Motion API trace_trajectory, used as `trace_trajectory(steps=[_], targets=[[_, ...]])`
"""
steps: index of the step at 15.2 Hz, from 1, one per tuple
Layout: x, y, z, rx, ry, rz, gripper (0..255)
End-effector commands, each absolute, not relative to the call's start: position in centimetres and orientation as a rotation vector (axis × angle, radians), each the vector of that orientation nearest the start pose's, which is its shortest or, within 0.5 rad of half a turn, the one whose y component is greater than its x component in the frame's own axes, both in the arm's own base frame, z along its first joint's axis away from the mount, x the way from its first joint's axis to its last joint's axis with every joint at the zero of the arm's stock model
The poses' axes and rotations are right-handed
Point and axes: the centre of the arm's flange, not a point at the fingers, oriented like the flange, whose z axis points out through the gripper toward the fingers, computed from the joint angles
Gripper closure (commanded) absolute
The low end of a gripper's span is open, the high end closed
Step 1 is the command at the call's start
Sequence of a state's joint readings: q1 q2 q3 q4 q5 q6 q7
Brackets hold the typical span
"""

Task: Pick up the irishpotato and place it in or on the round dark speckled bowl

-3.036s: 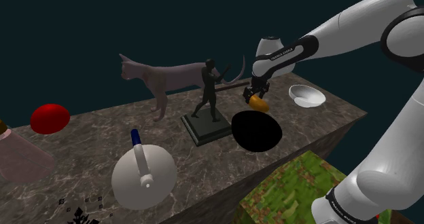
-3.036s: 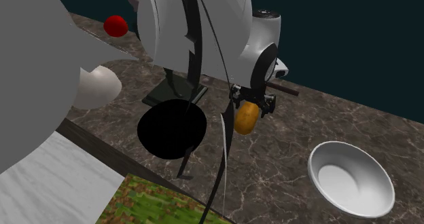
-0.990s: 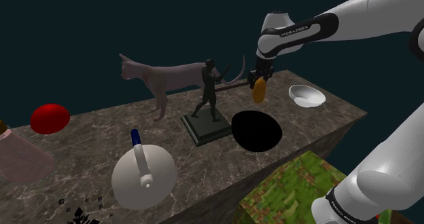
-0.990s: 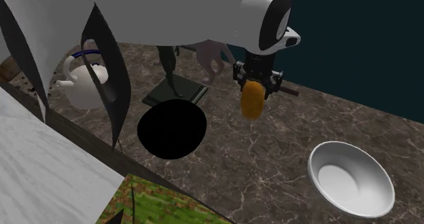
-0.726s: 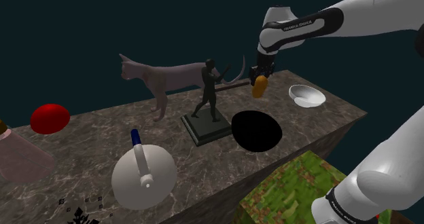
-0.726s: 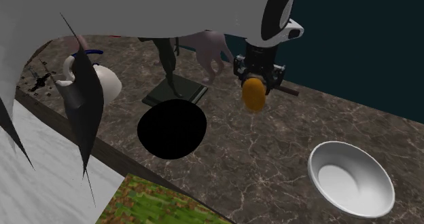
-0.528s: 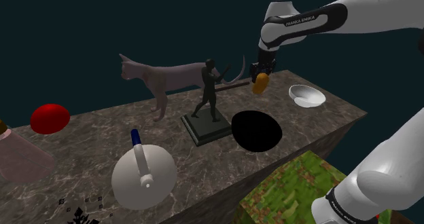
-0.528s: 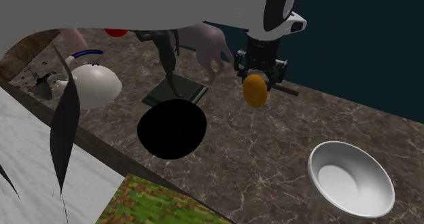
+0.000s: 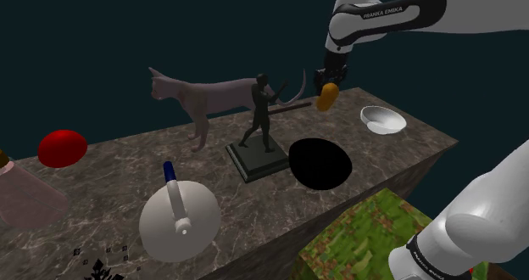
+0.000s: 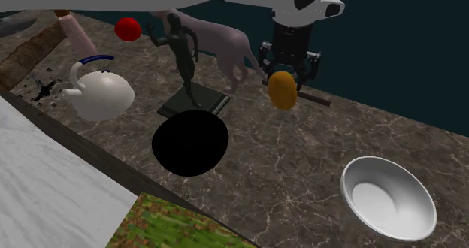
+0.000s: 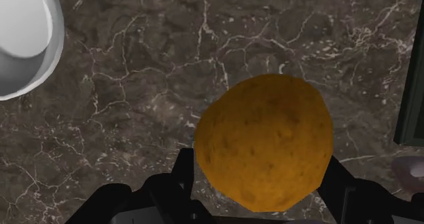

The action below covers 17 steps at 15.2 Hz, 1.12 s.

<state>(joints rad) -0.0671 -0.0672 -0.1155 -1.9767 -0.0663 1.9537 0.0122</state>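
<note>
An orange-brown potato [image 9: 326, 96] [image 10: 282, 89] [image 11: 265, 141] hangs well above the dark marble tabletop, clasped by my black gripper [image 9: 325, 82] [image 10: 289, 65] [image 11: 261, 182], which is shut on it. The round dark bowl [image 9: 320, 163] [image 10: 190, 142] shows as a flat black disc on the table near its front edge, below the potato and nearer the stand. In the wrist view the fingers grip the potato's sides over bare marble.
A dark figurine on a square base [image 9: 262, 127] [image 10: 188, 74] stands just beside the black bowl, a pale cat statue [image 9: 216, 98] behind it. A white bowl [image 9: 381, 119] [image 10: 388, 197] [image 11: 20, 39], a white kettle [image 9: 179, 219] [image 10: 98, 92] and a red ball [image 9: 62, 148] also sit on the table.
The gripper has risen with the potato held, lifting it higher above the table; the upper arm has swung out of the second exterior view, uncovering kettle and figurine.
</note>
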Motion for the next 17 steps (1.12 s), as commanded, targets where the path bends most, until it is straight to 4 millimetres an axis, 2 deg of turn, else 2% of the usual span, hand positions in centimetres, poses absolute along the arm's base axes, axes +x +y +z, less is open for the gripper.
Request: trace_trajectory(steps=[1, 17], targets=[[52.2, -8.8, 50.3, -3.187, 0.274, -0.062, 255], [39.6, 8.1, 50.8, -3.187, 0.274, -0.062, 255]])
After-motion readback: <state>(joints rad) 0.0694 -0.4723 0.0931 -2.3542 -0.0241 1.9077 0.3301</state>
